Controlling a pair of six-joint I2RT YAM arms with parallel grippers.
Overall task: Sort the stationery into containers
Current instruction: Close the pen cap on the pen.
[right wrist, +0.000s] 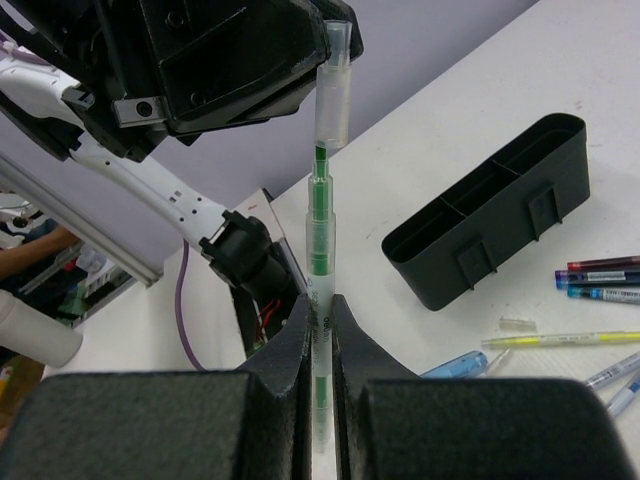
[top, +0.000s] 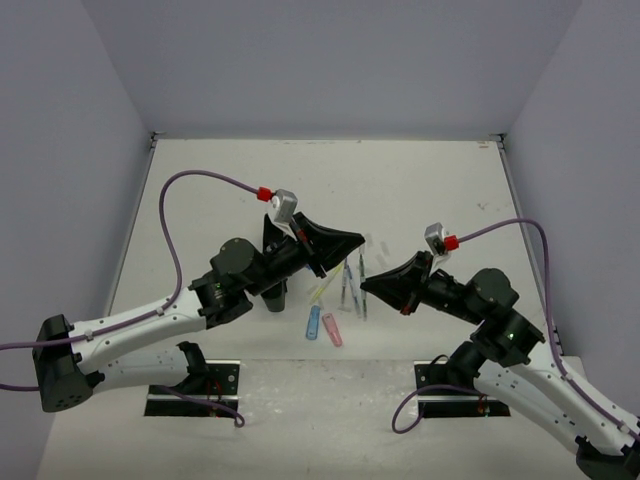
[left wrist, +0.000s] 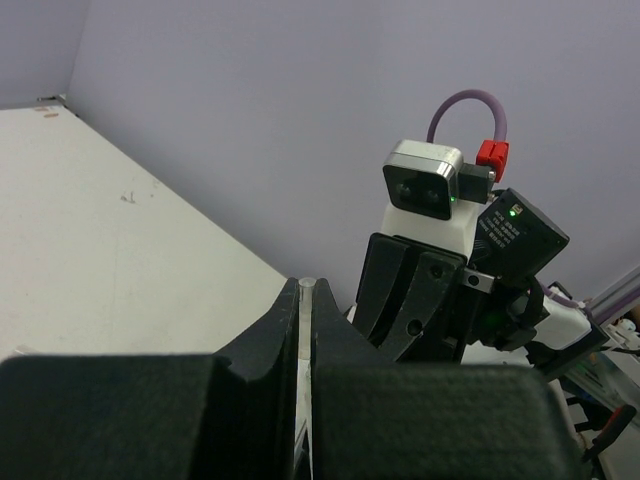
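1. Nearest the arm bases, a short chunky blue piece (top: 313, 323) and a pink piece (top: 332, 329) lie side by side on the white table (top: 430, 180).
2. Just beyond them, thin pens lie scattered on the table. They include a yellow-green pen (right wrist: 570, 340), a cluster of red, blue and purple pens (right wrist: 600, 273), and a few clear-bodied ones.
3. To the left of the pens stands the black organiser (right wrist: 480, 250), a row of joined compartments, partly hidden under the left arm from above. The compartments that show look empty.
4. Above the pens, the right hand (right wrist: 320, 305) is closed tight around the clear barrel of a green pen (right wrist: 319, 230), held off the table.
5. Slightly farther and to the left, the left hand (left wrist: 305, 295) is also clamped shut, on the clear cap (right wrist: 333, 95) at the pen's other end. The cap sits partly over the tip. Whether it is going on or coming off cannot be told.
6. Judged from this, sorting has barely begun. One pen is in the hands, nothing is visibly in the organiser, and every other item remains to be placed.
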